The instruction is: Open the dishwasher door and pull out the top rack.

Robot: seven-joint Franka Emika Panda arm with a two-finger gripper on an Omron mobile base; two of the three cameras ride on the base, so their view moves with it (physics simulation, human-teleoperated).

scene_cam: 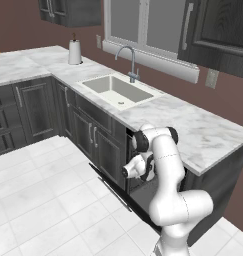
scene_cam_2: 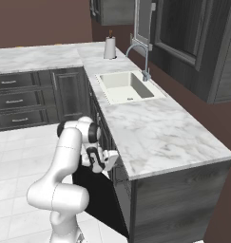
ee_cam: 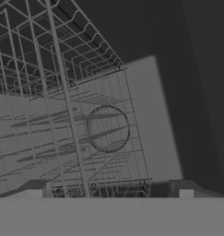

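While the door (scene_cam: pixel 118 192) hangs open below it, the gripper (ee_cam: pixel 110 191) faces the rack (ee_cam: pixel 62 115) with jaws spread apart and nothing between them.
White floor tiles (scene_cam: pixel 38 200) lie behind the gripper, a marble counter (scene_cam: pixel 193 125) with sink (scene_cam: pixel 115 90) above it, among dark cabinets (scene_cam: pixel 33 107). Black and flat, the door tilts down under the hand; the rack is dim grey wire grid, right ahead of the fingertips (ee_cam: pixel 36 190) inside the dark cavity.

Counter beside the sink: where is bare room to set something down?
The marble counter is bare from the sink to its near end above the dishwasher door. More bare marble stretches left of the paper towel roll. Tightest spot: around the faucet.
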